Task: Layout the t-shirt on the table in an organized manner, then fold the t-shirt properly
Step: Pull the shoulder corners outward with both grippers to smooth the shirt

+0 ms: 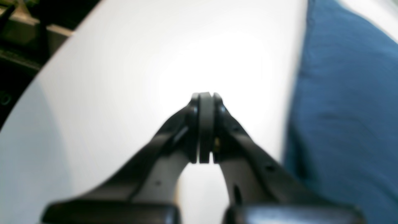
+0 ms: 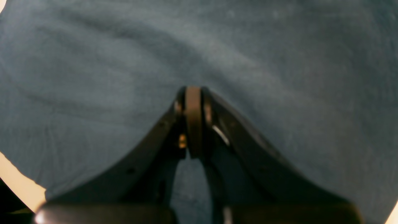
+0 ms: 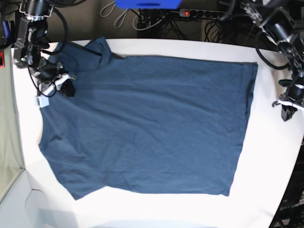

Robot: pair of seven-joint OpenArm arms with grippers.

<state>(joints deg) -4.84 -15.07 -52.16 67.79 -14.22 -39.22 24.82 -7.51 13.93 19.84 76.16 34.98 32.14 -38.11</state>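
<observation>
The dark navy t-shirt (image 3: pixel 147 123) lies spread nearly flat on the white table (image 3: pixel 270 166), with the collar and a sleeve toward the left and the hem toward the right. My right gripper (image 3: pixel 69 88) is over the shirt's upper left part, near the sleeve. In the right wrist view the right gripper (image 2: pixel 193 91) is shut, pads pressed together, with wrinkled shirt fabric (image 2: pixel 279 77) filling the view under it. My left gripper (image 3: pixel 287 114) is off the shirt, right of the hem. In the left wrist view the left gripper (image 1: pixel 205 97) is shut and empty over bare table (image 1: pixel 124 77), the shirt's edge (image 1: pixel 342 109) to its right.
Cables and a power strip (image 3: pixel 199 13) lie behind the table's far edge, beside a blue object (image 3: pixel 147 4). Dark equipment (image 1: pixel 25 31) sits beyond the table's curved edge. A sliver of table (image 2: pixel 18 183) shows past the shirt's edge.
</observation>
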